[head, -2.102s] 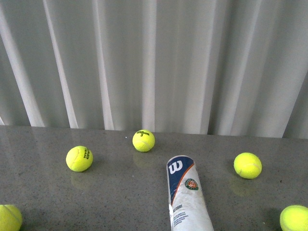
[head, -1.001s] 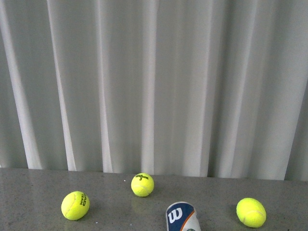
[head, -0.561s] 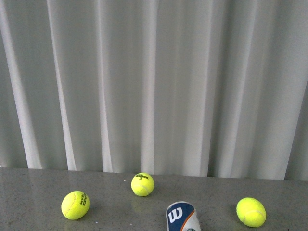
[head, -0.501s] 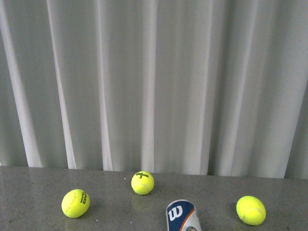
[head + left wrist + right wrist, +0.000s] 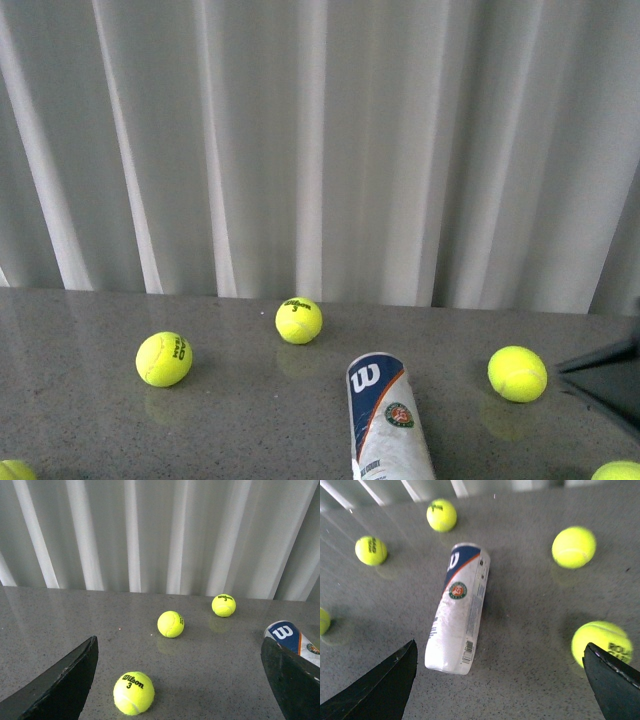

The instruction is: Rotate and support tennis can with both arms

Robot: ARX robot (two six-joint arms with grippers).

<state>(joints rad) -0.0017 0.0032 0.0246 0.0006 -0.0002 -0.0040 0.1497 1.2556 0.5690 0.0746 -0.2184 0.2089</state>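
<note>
View dipped, showing more of the white, navy-labelled tennis can [image 5: 385,415]. Black left gripper [image 5: 178,645] and right gripper [image 5: 500,644] gape empty – no support yet.

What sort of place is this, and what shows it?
Probably an indoor test setup: a speckled grey tabletop, a plain white curtain behind it, and a tennis can lying among loose tennis balls.

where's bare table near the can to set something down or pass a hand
The widest bare patch of grey speckled table lies between the white labelled tennis can and the left yellow-green ball. Another lies between the can and the right ball. It is more crowded nearer on the right, where another ball sits close.
</note>
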